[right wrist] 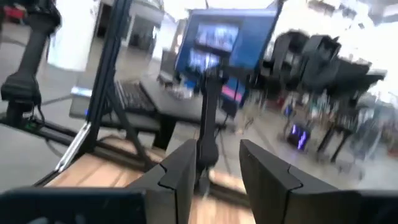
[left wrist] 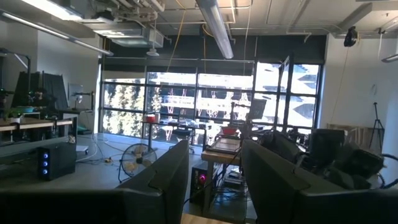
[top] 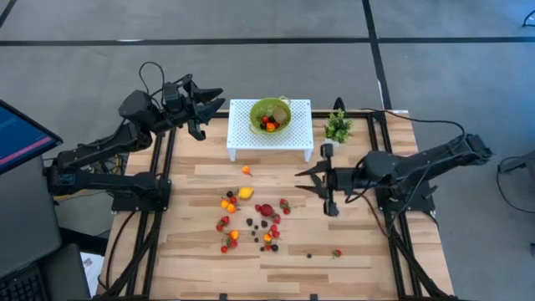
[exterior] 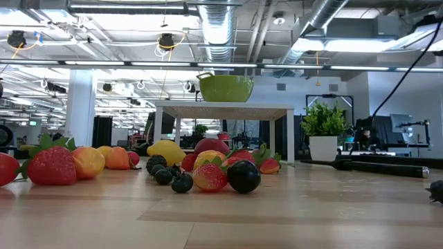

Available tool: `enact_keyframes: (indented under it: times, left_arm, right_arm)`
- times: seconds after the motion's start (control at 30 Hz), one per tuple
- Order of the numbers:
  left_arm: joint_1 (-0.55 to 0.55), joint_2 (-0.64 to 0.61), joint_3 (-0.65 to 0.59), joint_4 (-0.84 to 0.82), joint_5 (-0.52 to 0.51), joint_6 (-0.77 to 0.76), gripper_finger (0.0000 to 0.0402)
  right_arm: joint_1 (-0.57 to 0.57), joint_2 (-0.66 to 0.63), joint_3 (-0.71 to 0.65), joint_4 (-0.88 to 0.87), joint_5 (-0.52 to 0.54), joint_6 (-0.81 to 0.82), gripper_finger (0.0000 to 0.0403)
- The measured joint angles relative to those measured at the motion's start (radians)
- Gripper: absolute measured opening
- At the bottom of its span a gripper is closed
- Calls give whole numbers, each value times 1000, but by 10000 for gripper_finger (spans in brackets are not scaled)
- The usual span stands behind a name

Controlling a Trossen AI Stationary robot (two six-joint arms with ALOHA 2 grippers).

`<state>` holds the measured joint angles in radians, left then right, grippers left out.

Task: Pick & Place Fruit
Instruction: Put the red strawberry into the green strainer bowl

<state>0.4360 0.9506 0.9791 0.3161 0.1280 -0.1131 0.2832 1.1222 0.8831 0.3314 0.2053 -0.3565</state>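
Many tiny toy fruits lie scattered on the middle of the wooden table, bunched in the low view. One orange piece lies nearer the stand, and a strawberry sits apart near the front. A green bowl with a few fruits in it stands on a white perforated stand. My right gripper is open and hovers just right of the fruit, pointing left. My left gripper is open in the air by the stand's far left corner. Both wrist views show nothing between the fingers.
A small green potted plant stands right of the stand. A black bar of the table's frame runs under the right arm, seen long and dark in the low view. Bare table lies in front of the fruit and toward the left edge.
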Motion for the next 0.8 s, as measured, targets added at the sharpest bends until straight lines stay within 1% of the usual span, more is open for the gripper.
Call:
enact_keyframes:
  times: [0.17,0.37,0.43,0.6,0.8]
  left_arm:
    - [0,0,0,0,0,0,142]
    - [0,0,0,0,0,0,142]
    - [0,0,0,0,0,0,142]
    - [0,0,0,0,0,0,142]
    - [0,0,0,0,0,0,142]
  right_arm:
    - [41,71,123,-280,79,117,117]
    - [93,164,266,-654,84,368,117]
    - [119,194,302,-744,85,451,117]
    - [208,255,349,-921,84,621,117]
    - [334,325,356,-1134,83,753,117]
